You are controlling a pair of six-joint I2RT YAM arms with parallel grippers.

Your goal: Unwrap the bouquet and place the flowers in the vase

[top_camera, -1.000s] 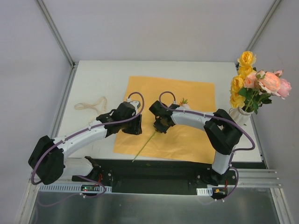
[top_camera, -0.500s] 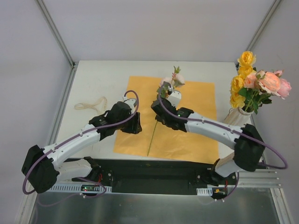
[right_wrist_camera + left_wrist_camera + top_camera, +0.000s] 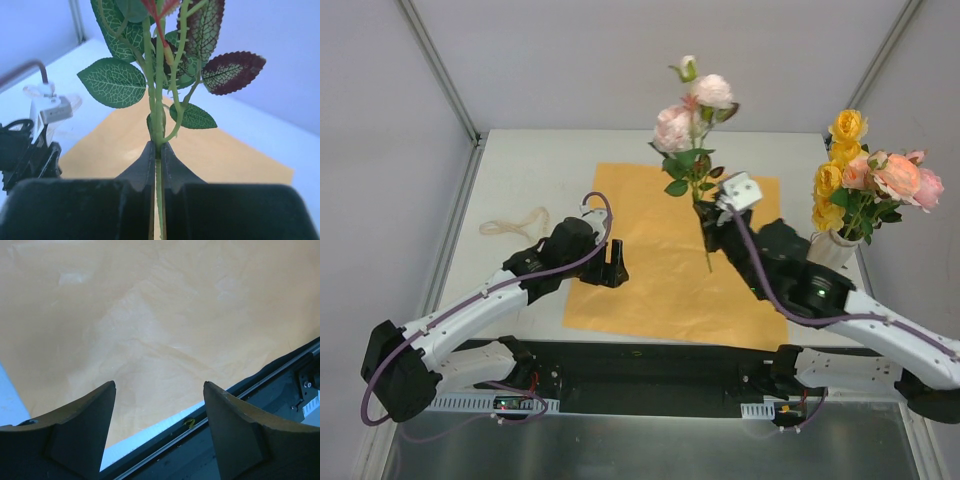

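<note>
My right gripper (image 3: 705,215) (image 3: 157,146) is shut on the green stem (image 3: 159,115) of a pink rose sprig (image 3: 692,112), held upright high above the orange paper sheet (image 3: 660,290). Green and dark red leaves (image 3: 116,82) fan out just above the jaws. The white vase (image 3: 836,247) stands at the table's right edge with yellow and pink roses (image 3: 875,175) in it, to the right of the held sprig. My left gripper (image 3: 615,265) (image 3: 159,390) hangs open and empty over the sheet's near left part (image 3: 150,315).
A cream ribbon (image 3: 515,224) lies loose on the white table (image 3: 535,165) left of the sheet. The black base rail (image 3: 280,385) runs along the near table edge. Frame posts rise at the back corners.
The right arm has lifted the rose sprig off the sheet and swung it up and to the right, stem now vertical. The left gripper has opened wider and stayed over the sheet.
</note>
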